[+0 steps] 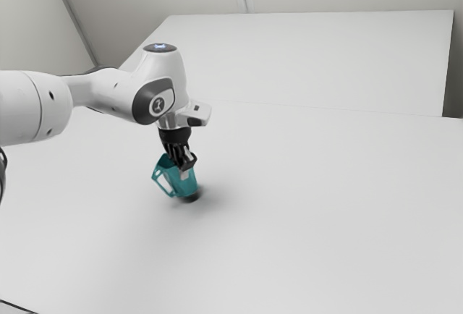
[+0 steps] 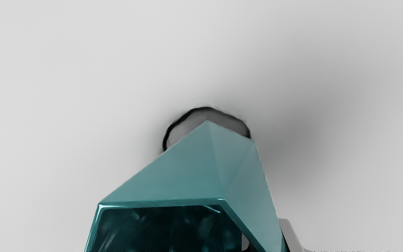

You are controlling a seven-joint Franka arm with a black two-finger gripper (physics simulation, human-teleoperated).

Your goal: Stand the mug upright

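Note:
The teal faceted mug point(image 1: 188, 186) leans slightly in the exterior view, its open rim up and its handle toward that view's left. Black fingers of my gripper point(image 1: 185, 168) are at its rim, on the side away from the handle. In the wrist view, the mug point(image 2: 184, 178) shows its dark inside and sloping outer faces. My gripper point(image 2: 268, 241) has one finger outside the wall and part of the other inside, shut on the wall. Whether the mug's bottom touches the table cannot be told.
A dark-edged round patch point(image 2: 206, 117) lies by the mug's lower end. The white table point(image 1: 311, 205) extends around the mug, with a soft shadow beside it. Pale walls stand behind the table.

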